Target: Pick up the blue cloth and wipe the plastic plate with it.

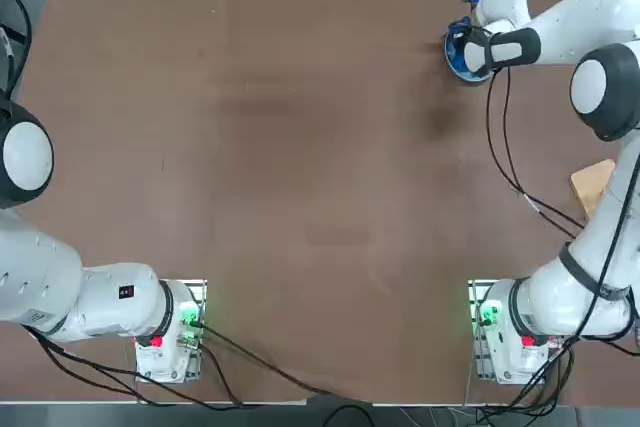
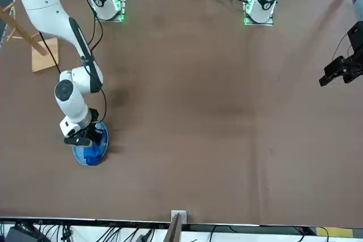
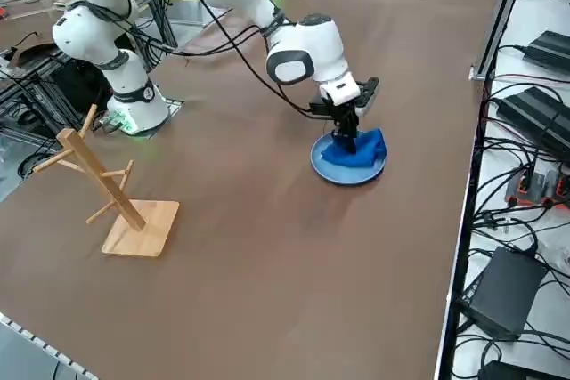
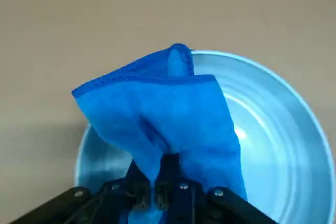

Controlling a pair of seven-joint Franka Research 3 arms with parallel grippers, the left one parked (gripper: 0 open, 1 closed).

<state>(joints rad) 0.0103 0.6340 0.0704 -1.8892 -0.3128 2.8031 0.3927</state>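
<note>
robotics lab, white robot arms (image 1: 560, 32) bolted to a broad brown table (image 1: 300, 197), metal framing (image 2: 176, 228) along its far edge, loose black cables (image 3: 534, 335) and electronics boxes (image 3: 506, 293) beside it

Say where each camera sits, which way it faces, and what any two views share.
Top: overhead, looking down on the table; both arms show.
Front: across the table, facing the robot; the right arm leans over the plate.
Right side: raised at the robot's right, looking diagonally down; right arm and wooden stand.
Right wrist: on the right arm, looking along its claw, shut on the blue cloth.
Front and right side share the cloth, plate and stand.
</note>
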